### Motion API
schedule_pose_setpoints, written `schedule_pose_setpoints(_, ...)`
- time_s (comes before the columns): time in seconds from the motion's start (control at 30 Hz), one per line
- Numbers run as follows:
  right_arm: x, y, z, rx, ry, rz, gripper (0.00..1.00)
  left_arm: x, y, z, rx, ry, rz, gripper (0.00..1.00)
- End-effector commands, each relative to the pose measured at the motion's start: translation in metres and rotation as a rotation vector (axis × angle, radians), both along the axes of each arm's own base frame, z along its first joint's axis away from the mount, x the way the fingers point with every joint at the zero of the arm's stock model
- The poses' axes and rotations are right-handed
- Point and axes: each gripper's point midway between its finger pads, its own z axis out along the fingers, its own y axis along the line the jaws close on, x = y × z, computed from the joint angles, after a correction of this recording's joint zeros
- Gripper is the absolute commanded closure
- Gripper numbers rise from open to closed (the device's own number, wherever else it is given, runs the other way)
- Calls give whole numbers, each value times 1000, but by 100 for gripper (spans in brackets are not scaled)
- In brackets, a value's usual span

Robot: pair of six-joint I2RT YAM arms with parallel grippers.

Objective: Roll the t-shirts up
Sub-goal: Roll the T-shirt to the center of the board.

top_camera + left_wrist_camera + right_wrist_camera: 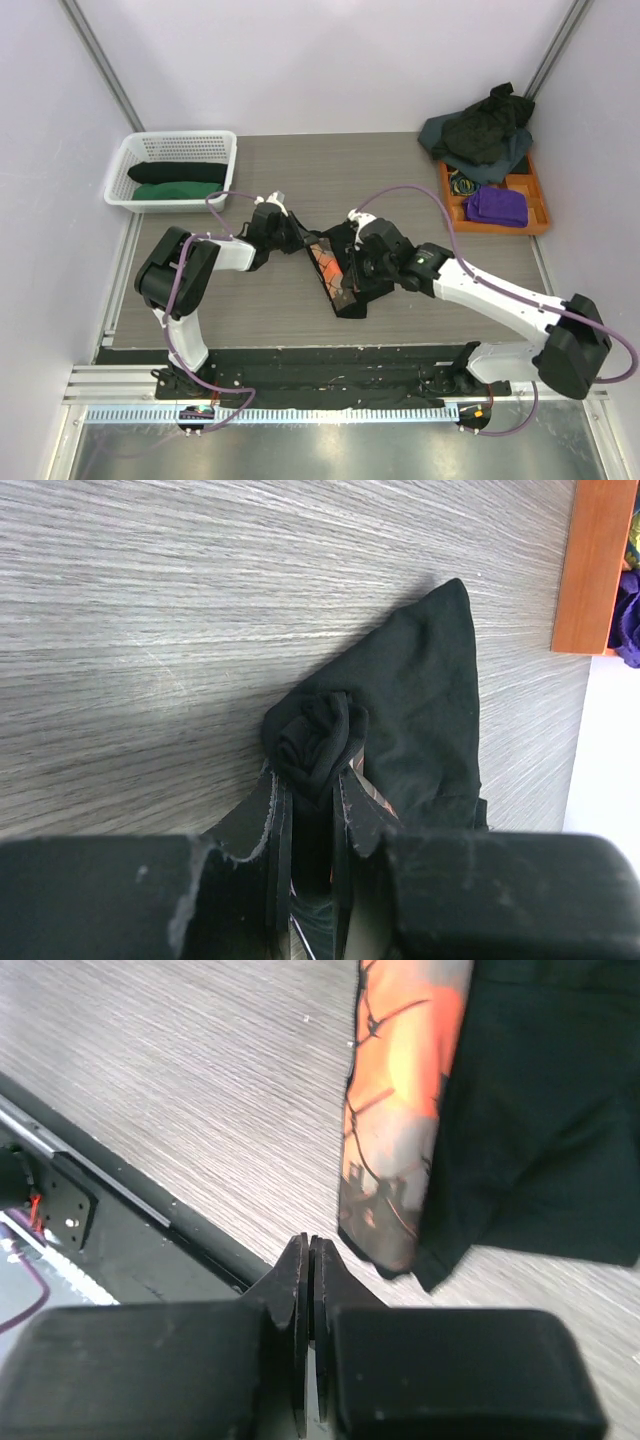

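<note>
A black t-shirt (345, 292) with an orange printed panel lies near the middle of the grey wood-grain bench (330, 165), stretched slantwise between the two arms; the left gripper (298, 243) has its jaws clamped on the shirt's far-left end, and in the left wrist view that end (315, 730) is bunched into a small tight roll pinched between the two fingers, with the rest of the cloth (430, 690) fanning out flat on the bench beyond it; the right gripper (352, 262) sits over the other part of the same shirt, and in its own wrist view its jaws are pressed together with nothing between them (310, 1248), the tips just beside the shirt's lower corner but apart from it; there the orange panel (400, 1110) shows dark web-like lines, folded against the black cloth (545, 1110); at the far left of the bench stands a white basket (128, 160) holding a rolled black t-shirt (178, 172) and a rolled green t-shirt (180, 190) side by side; at the far right a heap of t-shirts (482, 128), black over slate grey, rests partly on an orange tray (541, 205) that also holds a purple cloth (497, 205).
</note>
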Motion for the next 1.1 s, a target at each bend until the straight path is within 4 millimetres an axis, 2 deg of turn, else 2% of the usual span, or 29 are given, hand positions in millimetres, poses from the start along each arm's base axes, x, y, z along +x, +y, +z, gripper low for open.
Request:
schedule_pose_setpoints(0.0, 7, 23, 0, 86, 53, 61, 99, 7, 3, 19, 15, -51, -1, 100)
schedule_pose_setpoints(0.03, 9, 29, -8, 126, 75, 73, 99, 8, 3, 18, 18, -52, -1, 100)
schedule_pose_setpoints(0.1, 10, 34, -9, 248, 159, 95, 99, 7, 2, 17, 19, -49, -4, 100)
schedule_pose_setpoints(0.17, 21, 36, -17, 359, 178, 103, 99, 7, 2, 16, 16, -49, -4, 100)
schedule_pose_setpoints(0.2, 11, 39, -20, 421, 247, 126, 99, 7, 2, 15, 16, -47, -4, 100)
schedule_pose_setpoints(0.23, 16, 46, -14, 477, 224, 149, 99, 7, 2, 15, 16, -47, -6, 100)
schedule_pose_setpoints(0.27, 16, 48, -24, 482, 262, 149, 99, 7, 2, 15, 18, -48, -3, 100)
schedule_pose_setpoints(0.33, 13, 50, -33, 511, 298, 155, 99, 7, 3, 15, 18, -48, -2, 100)
schedule_pose_setpoints(0.4, 7, 43, -60, 492, 370, 126, 99, 9, 2, 18, 16, -54, -3, 100)
schedule_pose_setpoints(0.47, 8, 39, -73, 516, 401, 95, 99, 9, 2, 17, 16, -51, -5, 100)
schedule_pose_setpoints(0.5, 6, 29, -95, 496, 452, 47, 99, 9, 2, 16, 18, -50, -3, 100)
schedule_pose_setpoints(0.6, 0, 16, -116, 479, 484, 8, 99, 10, 0, 16, 14, -50, -8, 100)
schedule_pose_setpoints(0.67, 2, 11, -119, 476, 476, -8, 99, 10, 0, 16, 12, -49, -12, 100)
schedule_pose_setpoints(0.8, 1, 8, -111, 458, 467, -5, 99, 10, -1, 18, 8, -57, -17, 100)
schedule_pose_setpoints(1.0, 28, 26, -42, 499, 362, 74, 99, 9, -1, 18, 6, -55, -19, 100)
schedule_pose_setpoints(1.07, 35, 32, -32, 515, 362, 92, 99, 9, -1, 19, 5, -57, -20, 100)
